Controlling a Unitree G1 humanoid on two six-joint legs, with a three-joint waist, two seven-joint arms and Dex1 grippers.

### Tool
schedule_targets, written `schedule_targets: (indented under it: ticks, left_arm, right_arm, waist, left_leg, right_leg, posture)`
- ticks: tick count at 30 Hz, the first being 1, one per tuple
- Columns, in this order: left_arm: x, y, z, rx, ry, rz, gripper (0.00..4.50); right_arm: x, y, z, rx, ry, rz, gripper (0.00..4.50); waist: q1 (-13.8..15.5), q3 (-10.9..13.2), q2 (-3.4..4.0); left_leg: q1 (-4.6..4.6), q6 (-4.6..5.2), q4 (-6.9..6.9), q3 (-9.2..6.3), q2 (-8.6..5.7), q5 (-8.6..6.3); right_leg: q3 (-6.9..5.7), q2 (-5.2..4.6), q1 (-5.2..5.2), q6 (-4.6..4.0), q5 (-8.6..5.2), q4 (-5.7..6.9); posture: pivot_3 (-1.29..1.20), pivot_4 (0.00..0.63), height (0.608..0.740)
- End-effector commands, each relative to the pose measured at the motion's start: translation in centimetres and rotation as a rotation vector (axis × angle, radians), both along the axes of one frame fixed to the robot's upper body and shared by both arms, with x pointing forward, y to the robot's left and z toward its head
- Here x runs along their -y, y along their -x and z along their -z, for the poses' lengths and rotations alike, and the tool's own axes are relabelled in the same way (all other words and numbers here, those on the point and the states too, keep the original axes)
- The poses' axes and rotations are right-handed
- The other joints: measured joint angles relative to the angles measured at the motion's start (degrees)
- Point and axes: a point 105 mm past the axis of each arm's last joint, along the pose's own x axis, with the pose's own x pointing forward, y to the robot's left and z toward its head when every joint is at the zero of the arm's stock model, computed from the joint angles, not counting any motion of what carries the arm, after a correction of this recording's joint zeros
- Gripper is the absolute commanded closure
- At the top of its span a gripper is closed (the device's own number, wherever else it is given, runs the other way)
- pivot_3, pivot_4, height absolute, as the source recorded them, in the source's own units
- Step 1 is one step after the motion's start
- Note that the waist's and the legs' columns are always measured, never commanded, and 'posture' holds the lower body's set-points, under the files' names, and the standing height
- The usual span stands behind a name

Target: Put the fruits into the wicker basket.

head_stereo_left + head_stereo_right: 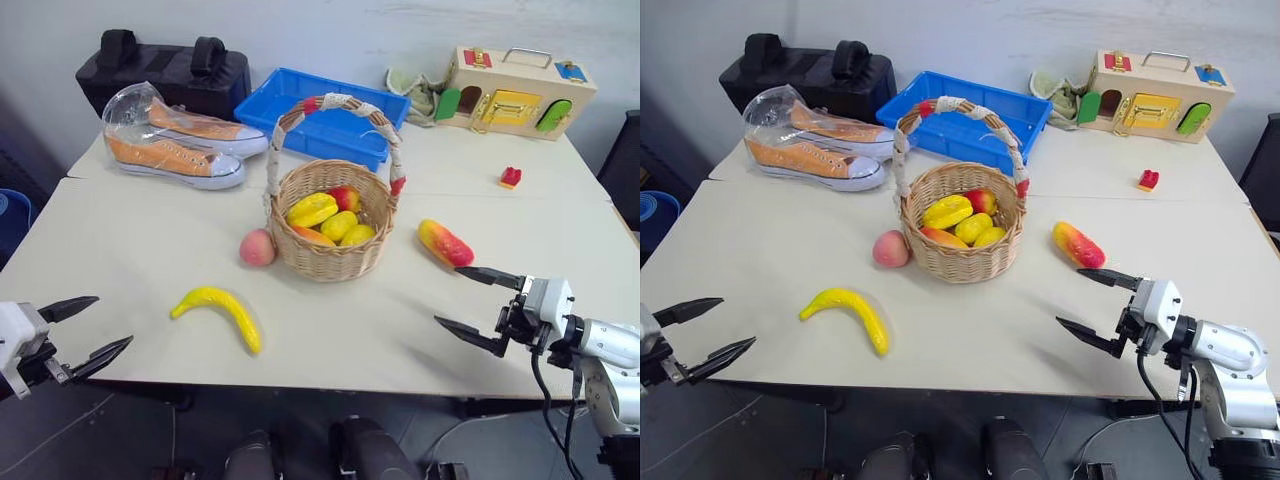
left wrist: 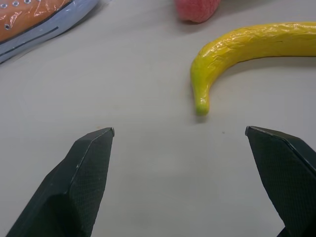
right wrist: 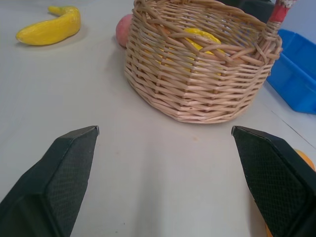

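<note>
A round wicker basket (image 1: 333, 222) with a white-and-red banded handle stands near the middle of a pale desk (image 1: 130, 250), several yellow and red toy fruits (image 1: 330, 215) already heaped inside it. Three fruits lie outside on the desk: a pink-orange peach (image 1: 257, 247) touching or just beside the basket's wall at its 9 o'clock, a red-and-yellow mango (image 1: 445, 243) apart from the basket at its 3 o'clock, and a curved yellow banana (image 1: 220, 312) farther out at about 7 o'clock, toward the desk's near edge.

The robot's left gripper (image 1: 92, 327) hovers at the near left edge of the desk, its jaws spread wide and holding nothing; seen from its wrist, the banana's tip lies on the desk ahead of them. The right gripper (image 1: 478, 303) hangs over the near right edge, at about 5 o'clock from the basket, jaws likewise wide apart and empty, with the mango just beyond its upper fingertip and the basket ahead in its wrist view.

Toward the back of the desk, a blue plastic tray (image 1: 322, 114) sits at the basket's 12 o'clock, a pair of orange sneakers (image 1: 180, 145) in clear wrapping at 10 o'clock, a wooden latch-board toy house (image 1: 515, 92) at 1 o'clock, and a small red toy block (image 1: 510, 177) at 2 o'clock. A black case (image 1: 165, 72) stands behind the sneakers.
</note>
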Motion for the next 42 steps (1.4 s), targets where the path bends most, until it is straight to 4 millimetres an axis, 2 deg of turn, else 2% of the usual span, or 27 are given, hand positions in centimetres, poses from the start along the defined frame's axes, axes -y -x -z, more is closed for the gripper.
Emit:
schedule_targets:
  ticks: [1, 8, 11, 13, 14, 15, 16, 19, 22, 26, 30, 33, 35, 37, 41, 42]
  left_arm:
    - [-0.4, 0.5, -0.4, -0.006, -0.012, 0.005, 0.02]
    - [-0.2, -0.2, -1.6, 0.001, 0.018, 0.037, 0.02]
    - [0.7, -0.9, -2.6, -0.034, 0.057, 0.121, 0.02]
    - [1.9, -1.5, -3.8, -0.051, 0.080, 0.200, 0.02]
    - [3.4, -1.5, -4.4, -0.100, 0.096, 0.279, 0.02]
    - [4.8, -1.5, -4.4, -0.126, 0.038, 0.364, 0.02]
    - [6.1, -1.5, -4.4, -0.143, -0.006, 0.431, 0.02]
    - [10.9, -1.7, -3.6, -0.208, -0.104, 0.692, 0.02]
    - [12.2, -2.5, -2.6, -0.241, -0.189, 0.781, 0.02]
    - [14.6, -6.6, 0.0, -0.291, -0.348, 0.849, 0.02]
    - [15.3, -8.2, 0.0, -0.265, -0.432, 0.910, 0.02]
    - [14.3, -8.4, 0.3, -0.308, -0.502, 0.930, 0.60]
    - [12.8, -8.1, 1.6, -0.385, -0.593, 0.956, 1.21]
    - [12.2, -8.4, 2.3, -0.389, -0.649, 0.966, 1.78]
    - [12.6, -8.7, 1.7, -0.347, -0.588, 0.958, 3.12]
    - [12.6, -8.7, 1.4, -0.332, -0.562, 0.951, 3.33]
  right_arm:
    - [0.2, 0.4, 0.2, -0.012, -0.013, -0.012, 0.00]
    - [-0.3, 0.2, -0.1, 0.021, -0.034, 0.000, 0.00]
    - [-1.5, 0.0, -1.5, 0.074, -0.071, -0.021, 0.00]
    - [-2.9, 0.5, -2.7, 0.072, -0.113, -0.084, 0.00]
    - [-3.8, 0.9, -4.1, 0.095, -0.191, -0.114, 0.00]
    - [-4.7, 1.5, -5.6, 0.118, -0.265, -0.156, 0.00]
    - [-5.5, 2.1, -6.2, 0.119, -0.273, -0.199, 0.00]
    - [-7.7, 4.1, -6.0, 0.094, -0.155, -0.359, 0.00]
    - [-8.2, 4.0, -6.1, 0.079, -0.142, -0.380, 0.00]
    - [-8.0, 3.3, -5.4, 0.030, -0.140, -0.358, 0.00]
    - [-7.8, 3.5, -5.2, 0.022, -0.136, -0.340, 0.00]
    - [-7.4, 3.4, -5.1, 0.017, -0.138, -0.310, 0.00]
    - [-6.7, 3.1, -4.6, 0.007, -0.143, -0.263, 0.00]
    - [-6.2, 2.9, -4.2, 0.001, -0.136, -0.226, 0.00]
    - [-5.0, 2.7, -3.7, 0.014, -0.126, -0.156, 0.00]
    - [-4.7, 2.7, -3.7, 0.018, -0.127, -0.139, 0.00]
  waist:
    - [0.0, 0.0, 0.00]
    - [-0.1, 0.0, 0.00]
    - [-0.1, 0.0, 0.03]
    - [-0.1, 0.0, 0.06]
    - [-0.1, 0.0, 0.06]
    - [-0.1, 0.0, 0.06]
    - [-0.1, 0.0, 0.08]
    - [0.2, 0.1, 0.30]
    - [0.5, 0.1, 0.29]
    - [1.2, 0.1, 0.33]
    - [1.2, 0.1, 0.31]
    - [1.2, 0.1, 0.31]
    - [1.3, 0.1, 0.31]
    - [1.3, 0.1, 0.31]
    - [1.5, 0.1, 0.31]
    - [1.5, 0.1, 0.31]
  left_leg:
    - [-0.01, 0.00, -0.01, -0.01, 0.00, -0.01]
    - [0.01, 0.02, 0.01, -0.04, 0.00, -0.02]
    - [-0.01, 0.00, -0.01, -0.07, 0.00, -0.01]
    - [-0.04, -0.02, 0.00, -0.08, 0.00, 0.00]
    - [-0.04, -0.05, -0.01, -0.12, 0.00, 0.02]
    - [-0.05, -0.06, -0.01, -0.15, 0.00, 0.02]
    - [-0.09, -0.09, -0.02, -0.24, 0.00, 0.03]
    - [-0.13, -0.08, -0.04, -0.25, -0.02, 0.00]
    - [-0.15, -0.11, -0.05, -0.30, -0.01, 0.00]
    - [-0.18, -0.09, 0.05, -0.30, -0.04, 0.08]
    - [-0.20, -0.06, 0.09, -0.26, -0.04, 0.09]
    - [-0.30, -0.13, 0.08, -0.26, 0.03, 0.13]
    - [-0.30, -0.15, 0.08, -0.26, 0.04, 0.13]
    - [-0.28, -0.16, 0.09, -0.27, 0.04, 0.13]
    - [-0.27, -0.08, 0.23, -0.27, 0.02, 0.15]
    - [-0.27, -0.06, 0.23, -0.27, 0.01, 0.15]
  right_leg:
    - [-0.01, 0.00, 0.00, 0.00, 0.00, -0.02]
    - [-0.04, -0.01, 0.04, -0.02, 0.01, -0.03]
    - [-0.08, -0.01, 0.03, -0.02, 0.00, -0.03]
    - [-0.10, -0.01, 0.01, -0.02, 0.00, -0.01]
    - [-0.13, -0.01, 0.01, -0.02, 0.00, 0.00]
    - [-0.17, -0.02, 0.02, -0.03, 0.00, 0.00]
    - [-0.24, -0.03, 0.02, -0.04, -0.01, 0.00]
    - [-0.28, -0.07, 0.07, -0.04, -0.01, -0.10]
    - [-0.36, -0.01, 0.09, -0.04, -0.01, -0.18]
    - [-0.34, 0.03, 0.06, -0.06, 0.00, -0.13]
    - [-0.27, 0.04, 0.02, -0.05, 0.00, -0.09]
    - [-0.28, 0.10, -0.10, -0.03, -0.06, -0.09]
    - [-0.27, 0.11, -0.12, -0.02, -0.10, -0.06]
    - [-0.27, 0.10, -0.10, -0.02, -0.11, -0.06]
    - [-0.28, 0.03, -0.03, -0.01, -0.11, 0.01]
    - [-0.28, 0.02, -0.02, -0.01, -0.11, 0.03]
  posture:
    - [0.00, 0.150, 0.740]
    - [0.00, 0.150, 0.740]
    - [0.00, 0.150, 0.740]
    - [0.00, 0.150, 0.740]
    - [0.00, 0.150, 0.740]
    - [0.00, 0.150, 0.740]
    - [0.00, 0.150, 0.740]
    - [0.00, 0.150, 0.740]
    - [0.00, 0.150, 0.740]
    - [0.00, 0.150, 0.740]
    - [0.00, 0.150, 0.740]
    - [0.00, 0.150, 0.740]
    - [0.00, 0.150, 0.740]
    - [0.00, 0.150, 0.740]
    - [0.00, 0.150, 0.740]
    - [0.00, 0.150, 0.740]
